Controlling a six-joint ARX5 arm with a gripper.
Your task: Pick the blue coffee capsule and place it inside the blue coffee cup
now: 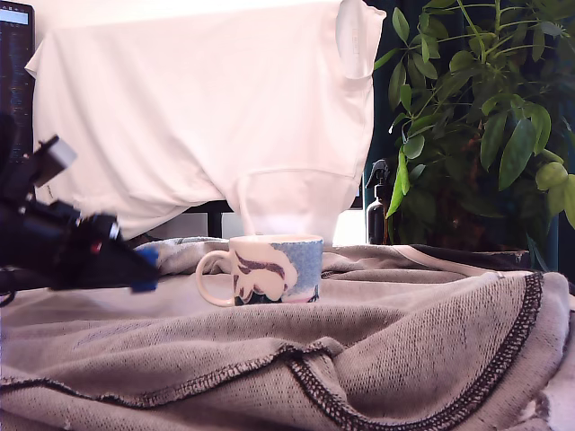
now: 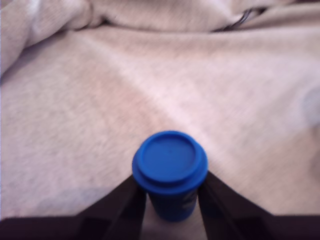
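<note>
Blue coffee capsule is seen clearly only in the wrist view: a small dark-blue pod with a wider round rim, its flat end facing the camera, pinched on both sides by the black gripper above the grey knitted blanket. In the exterior view only a small blue piece shows at the tip of the gripper, which is lifted over the blanket, well apart from the blue coffee cup in that view's middle. The cup, absent from the wrist view, stands upright on the blanket, cream with light blue side and dark swirls, handle toward the gripper. Behind the cup hang a white cloth, a dark spray bottle and a green plant.
</note>
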